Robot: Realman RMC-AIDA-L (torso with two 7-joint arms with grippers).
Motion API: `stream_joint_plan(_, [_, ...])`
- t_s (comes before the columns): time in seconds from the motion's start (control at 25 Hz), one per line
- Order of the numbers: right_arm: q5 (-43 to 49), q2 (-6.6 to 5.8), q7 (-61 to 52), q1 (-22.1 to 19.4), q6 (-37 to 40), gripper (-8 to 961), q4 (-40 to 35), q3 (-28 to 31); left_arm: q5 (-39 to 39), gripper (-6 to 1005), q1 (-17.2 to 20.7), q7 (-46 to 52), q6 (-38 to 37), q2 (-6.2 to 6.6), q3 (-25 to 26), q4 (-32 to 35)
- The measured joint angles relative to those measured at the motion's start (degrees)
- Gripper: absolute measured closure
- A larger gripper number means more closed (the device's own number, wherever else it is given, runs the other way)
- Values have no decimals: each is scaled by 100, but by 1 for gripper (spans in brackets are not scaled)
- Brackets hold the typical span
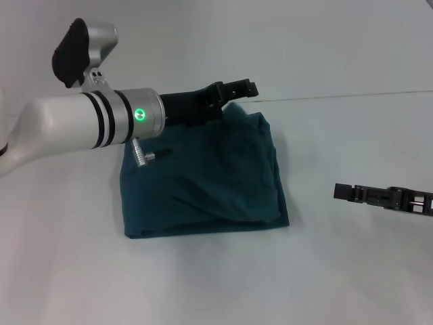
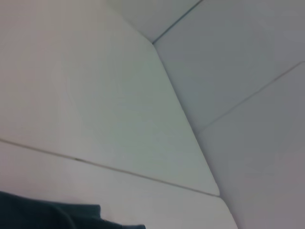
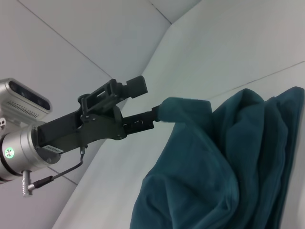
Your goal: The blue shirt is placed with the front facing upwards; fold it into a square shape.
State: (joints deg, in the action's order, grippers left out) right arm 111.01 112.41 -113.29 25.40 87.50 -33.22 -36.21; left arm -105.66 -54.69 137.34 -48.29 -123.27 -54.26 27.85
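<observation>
The blue shirt (image 1: 203, 183) lies folded into a plain teal slab, roughly square, in the middle of the white table (image 1: 203, 284). No print shows. My left gripper (image 1: 243, 95) reaches over the shirt to its far right corner. In the right wrist view the left gripper (image 3: 150, 101) is open: its upper finger (image 3: 133, 87) stands clear above, and its lower finger runs into a raised flap of the shirt (image 3: 228, 162). The left wrist view shows only a strip of the shirt (image 2: 43, 214). My right gripper (image 1: 382, 196) hovers low to the right of the shirt, apart from it.
The white left arm (image 1: 81, 125) crosses above the shirt's far left part. A seam line (image 1: 352, 96) runs across the table behind the shirt. White walls stand behind the table.
</observation>
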Motion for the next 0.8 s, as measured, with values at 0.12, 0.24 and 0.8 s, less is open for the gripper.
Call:
stream_joint_plan(0.12, [0,2,0,0,8,70,0,0,-57,49,61,-7,125,-36,-140,120])
stream_joint_plan(0.24, [0,4,0,-2,12,70,0,0,-58,49,82,-30,168,-39,-222,167])
stream_joint_plan(0.8, [111,-26,5,22,-9,71,0,0,696,49,1184,-138,-799,123,-152,1009])
